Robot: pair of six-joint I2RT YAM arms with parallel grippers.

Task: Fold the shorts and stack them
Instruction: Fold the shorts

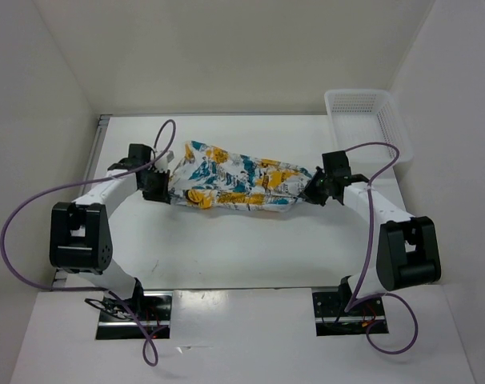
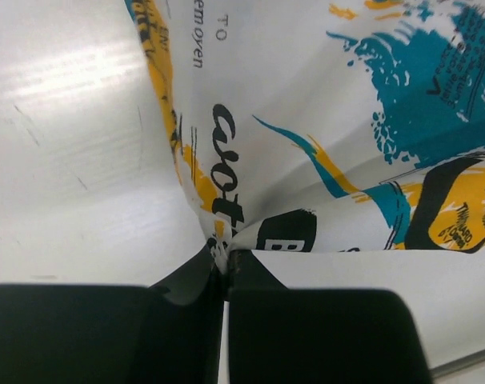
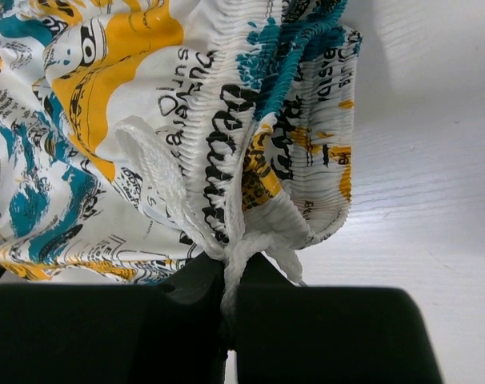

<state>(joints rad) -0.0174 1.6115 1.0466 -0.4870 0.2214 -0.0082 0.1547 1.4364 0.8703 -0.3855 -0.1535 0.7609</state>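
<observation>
Starting at the near edge of the table [image 1: 250, 248], my two bases sit side by side, and purple cables [image 1: 18, 232] loop out from both arms. Both arms reach forward and turn inward toward the middle of the table.

My left gripper [image 1: 156, 186] is closed all the way on the left end of the shorts [image 1: 238, 180]. Through my left wrist camera, the fingers [image 2: 186, 288] meet with only a thin edge of printed fabric caught between them. From that pinch the cloth [image 2: 346, 120] fans up and to the right, with bare table [image 2: 66, 160] to its left.

My right gripper [image 1: 317, 192] is also fully closed, holding the right end of the garment. My right wrist camera shows the jaws clamped on the gathered elastic waistband [image 3: 306, 120] and on the white drawstring [image 3: 158, 172], which runs down into the grip. The rest of the fabric [image 3: 66, 160] spreads away to the left.

Between the two grips the shorts stretch as a wrinkled band across the middle of the table, left to right, somewhat nearer the far edge than the near one. Whether they hang just above the surface or rest on it, I cannot tell.

Farther back, a white mesh basket [image 1: 362, 112] stands at the far right corner, well apart from the shorts.
</observation>
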